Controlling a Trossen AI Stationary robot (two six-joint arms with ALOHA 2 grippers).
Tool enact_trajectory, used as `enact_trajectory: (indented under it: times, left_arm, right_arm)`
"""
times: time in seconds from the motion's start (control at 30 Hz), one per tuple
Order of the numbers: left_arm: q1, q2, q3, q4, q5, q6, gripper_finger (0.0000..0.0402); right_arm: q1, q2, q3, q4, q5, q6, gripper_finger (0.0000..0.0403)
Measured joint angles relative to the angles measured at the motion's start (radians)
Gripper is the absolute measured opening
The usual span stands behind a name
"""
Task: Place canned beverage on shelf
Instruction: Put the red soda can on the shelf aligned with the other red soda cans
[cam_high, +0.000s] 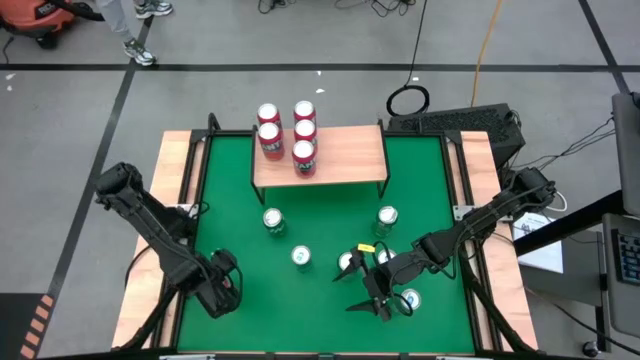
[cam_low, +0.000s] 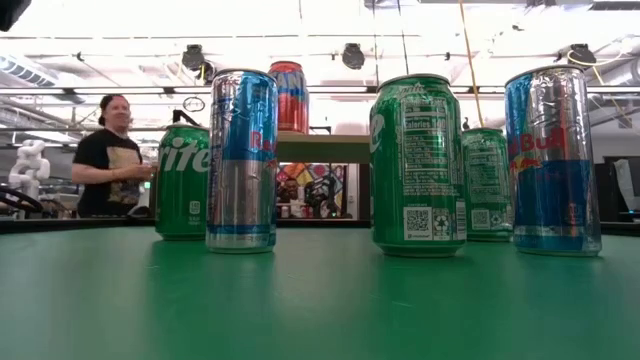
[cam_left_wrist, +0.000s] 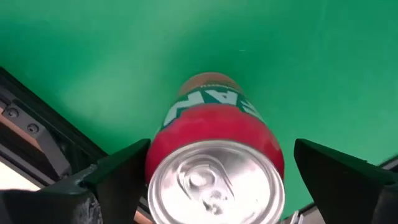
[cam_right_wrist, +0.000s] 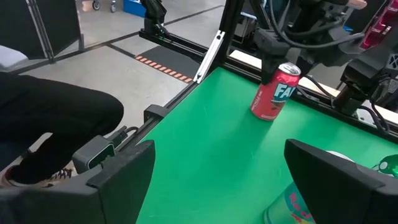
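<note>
Five red cans already stand on the shelf (cam_high: 340, 150), the light-wood board at the far edge of the green table (cam_high: 230, 230); the sixth, a red Fanta can (cam_left_wrist: 214, 155), stands upright at the table's near-left corner — well apart from the shelf, with a scatter of green and blue cans (cam_high: 275, 221) between. Its long axis is vertical and it sits directly beneath the left gripper (cam_left_wrist: 217, 186), between the two spread fingers (cam_left_wrist: 118, 174); whether either pad touches the can's wall I cannot tell, though a gap shows on one side; I read the claw as wide, not clamped. The left arm is plainly the nearer one; it reaches from the left edge and is folded down over the corner, wrist pointing at the can's top. The right gripper (cam_right_wrist: 214, 177) hangs low over the near-right cans, its jaws wide and empty — facing across the table toward the red can.
</note>
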Motion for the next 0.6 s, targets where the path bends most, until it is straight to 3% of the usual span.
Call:
enact_trajectory:
  times: [0.13,0.37,0.6]
  left_arm:
    - [0.000,0.016,0.000,0.012,0.000,-0.004,0.0357]
    - [0.000,0.025,0.001,0.019,-0.002,0.012,0.0282]
    - [0.006,0.024,0.020,0.005,-0.011,0.131,0.0280]
  right_arm:
    - [0.000,0.000,0.000,0.000,0.000,-0.001,0.0350]
    - [0.000,0.000,0.000,0.000,0.003,0.028,0.0350]
    - [0.000,0.000,0.000,0.024,0.010,0.085,0.0350]
